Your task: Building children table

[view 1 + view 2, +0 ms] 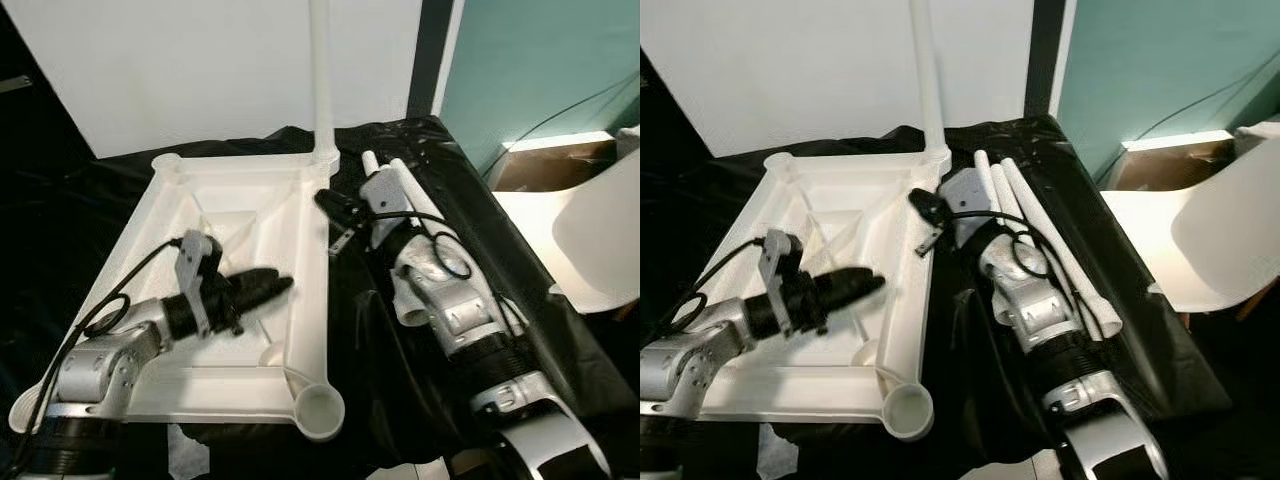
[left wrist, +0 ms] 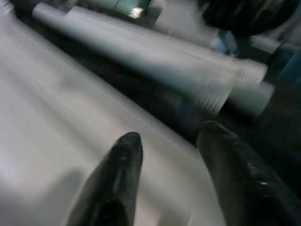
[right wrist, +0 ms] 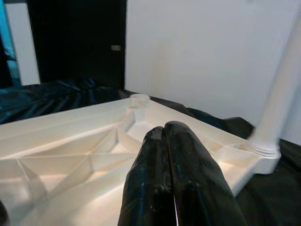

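1. The white tabletop (image 1: pixel 235 215) lies upside down on the black cloth (image 1: pixel 400 330), one leg (image 1: pixel 322 70) already standing in its far corner socket.
2. Three loose legs (image 1: pixel 1040 225) lie on the cloth just beside it, under my right arm.
3. My left gripper (image 1: pixel 268 287) hovers over the ribbed underside, fingers spread, holding nothing.
4. My right gripper (image 3: pixel 171 155) is pressed together, empty, near the tabletop's edge.
5. Next, I reckon: grab a loose leg for the near empty socket (image 1: pixel 318 405).

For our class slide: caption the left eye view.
Upturned white tabletop with one leg fitted; left gripper above it, spare legs alongside.
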### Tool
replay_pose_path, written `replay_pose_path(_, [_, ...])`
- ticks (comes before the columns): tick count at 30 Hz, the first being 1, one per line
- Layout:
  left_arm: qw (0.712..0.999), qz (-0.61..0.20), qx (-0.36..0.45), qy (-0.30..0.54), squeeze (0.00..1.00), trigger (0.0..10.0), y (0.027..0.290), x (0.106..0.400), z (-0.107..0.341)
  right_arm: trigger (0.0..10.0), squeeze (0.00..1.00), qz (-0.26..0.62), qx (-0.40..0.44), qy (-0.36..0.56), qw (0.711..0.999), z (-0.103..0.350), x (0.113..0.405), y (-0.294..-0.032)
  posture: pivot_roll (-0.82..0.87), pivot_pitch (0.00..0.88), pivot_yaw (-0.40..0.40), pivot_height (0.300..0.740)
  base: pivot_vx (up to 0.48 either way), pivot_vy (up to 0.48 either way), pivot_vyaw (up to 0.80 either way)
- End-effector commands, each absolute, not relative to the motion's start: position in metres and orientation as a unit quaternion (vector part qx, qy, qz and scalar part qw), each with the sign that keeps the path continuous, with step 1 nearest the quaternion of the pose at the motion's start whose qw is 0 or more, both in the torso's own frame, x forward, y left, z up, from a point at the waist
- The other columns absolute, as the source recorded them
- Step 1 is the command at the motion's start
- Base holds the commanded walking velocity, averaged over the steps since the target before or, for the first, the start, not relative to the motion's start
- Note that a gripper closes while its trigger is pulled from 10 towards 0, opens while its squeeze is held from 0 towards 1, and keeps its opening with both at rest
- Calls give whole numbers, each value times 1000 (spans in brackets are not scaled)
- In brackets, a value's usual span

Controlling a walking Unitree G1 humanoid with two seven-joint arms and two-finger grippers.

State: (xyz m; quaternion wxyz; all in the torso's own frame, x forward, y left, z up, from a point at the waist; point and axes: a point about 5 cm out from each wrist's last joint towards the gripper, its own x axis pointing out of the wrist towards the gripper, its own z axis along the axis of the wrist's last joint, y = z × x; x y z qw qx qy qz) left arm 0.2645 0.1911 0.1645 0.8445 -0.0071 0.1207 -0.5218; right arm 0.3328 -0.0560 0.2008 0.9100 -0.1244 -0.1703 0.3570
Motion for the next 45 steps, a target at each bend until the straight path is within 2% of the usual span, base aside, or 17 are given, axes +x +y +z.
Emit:
replay_pose_path(1, [819,-557,-11,136,1000,10000,196,258,162,10000,0,355,-128,-168,911,199,333,-58,18,0,53,740,0,0,0])
replay_pose_path(8, [790,-575,63,206,1000,10000,214,252,148,10000,0,356,-129,-169,910,200,334,-57,21,0,51,740,0,0,0])
replay_pose_path(11, [790,-575,63,206,1000,10000,214,252,148,10000,0,356,-129,-169,910,200,334,-57,21,0,51,740,0,0,0])
replay_pose_path(13, [779,-577,90,229,1000,10000,220,249,144,10000,0,356,-129,-170,910,200,334,-57,21,0,51,740,0,0,0])
replay_pose_path(14, [760,-592,106,247,1000,10000,229,246,143,10000,0,355,-129,-170,910,201,334,-57,15,0,51,740,0,0,0])
replay_pose_path(15, [743,-603,119,264,459,10000,239,242,143,10000,0,354,-130,-170,910,201,334,-58,16,0,50,740,0,0,0])
replay_pose_path(16, [743,-603,119,264,459,10000,239,242,143,10000,0,354,-130,-170,910,201,334,-58,16,0,50,740,0,0,0])
replay_pose_path(17, [729,-614,125,275,0,10000,246,239,145,10000,0,353,-130,-170,911,201,334,-58,16,0,50,740,0,0,0])
replay_pose_path(26, [691,-645,129,299,0,10000,261,227,148,10000,0,354,-130,-169,911,201,334,-59,13,0,42,740,0,0,0])
replay_pose_path(33, [680,-657,124,302,0,10000,262,222,149,10000,0,354,-132,-169,910,201,334,-60,11,0,43,740,0,0,0])
replay_pose_path(35, [661,-682,108,295,0,10000,252,211,143,10000,0,351,-134,-167,911,200,335,-62,12,0,40,740,0,0,0])
replay_pose_path(39, [645,-709,87,271,0,10000,232,201,137,10000,0,354,-134,-167,911,200,334,-60,14,0,35,740,0,0,0])
replay_pose_path(45, [626,-721,85,283,0,10000,228,192,130,10000,0,354,-134,-167,910,201,335,-60,17,0,34,740,0,0,0])
